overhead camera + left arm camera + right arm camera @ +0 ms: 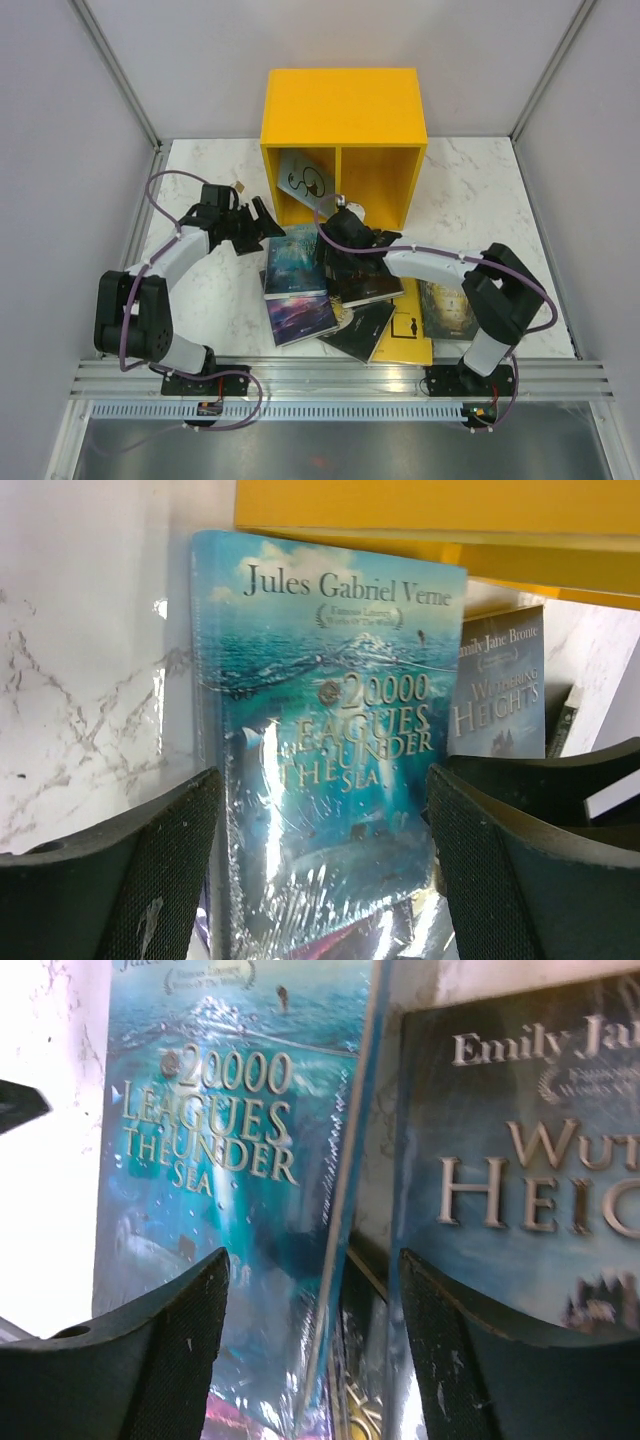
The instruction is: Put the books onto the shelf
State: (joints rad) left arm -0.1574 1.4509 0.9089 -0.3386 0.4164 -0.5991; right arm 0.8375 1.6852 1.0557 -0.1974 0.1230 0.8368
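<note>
L gripper [322, 780]: jaws wide apart, nothing clamped; its fingers [150, 880] frame the lower part of the teal book [330, 730], "20000 Leagues Under the Sea", shrink-wrapped, lying just ahead of the pads; can't tell whether the pads touch it. R gripper [312, 1255]: jaws also apart, gripping nothing; btwn its fingers [170, 1350] show the teal book's right edge and the left edge of the dark book [520, 1160], "Wuthering Heights".

Seen from above, the two grippers meet the teal book from opp. sides, L at its far-left corner, R at its far-right corner, both just in front of the shelf [340, 110]. Teal book lies flat on the table [225, 300], far edge near the shelf's left compartment; dark book is just beside it on the right, under the R wrist.

Shelf stands at the far side of the table, open front toward the arms; a pale book [305, 182] w/ a black cat outline leans inside the left compartment.

Nearer the arm bases: purple book [300, 315], far edge tucked under the teal one; black book [355, 330] tilted beside it; yellow book [408, 338] partly under the black one; greenish book [447, 308] farthest right, near the R elbow.
</note>
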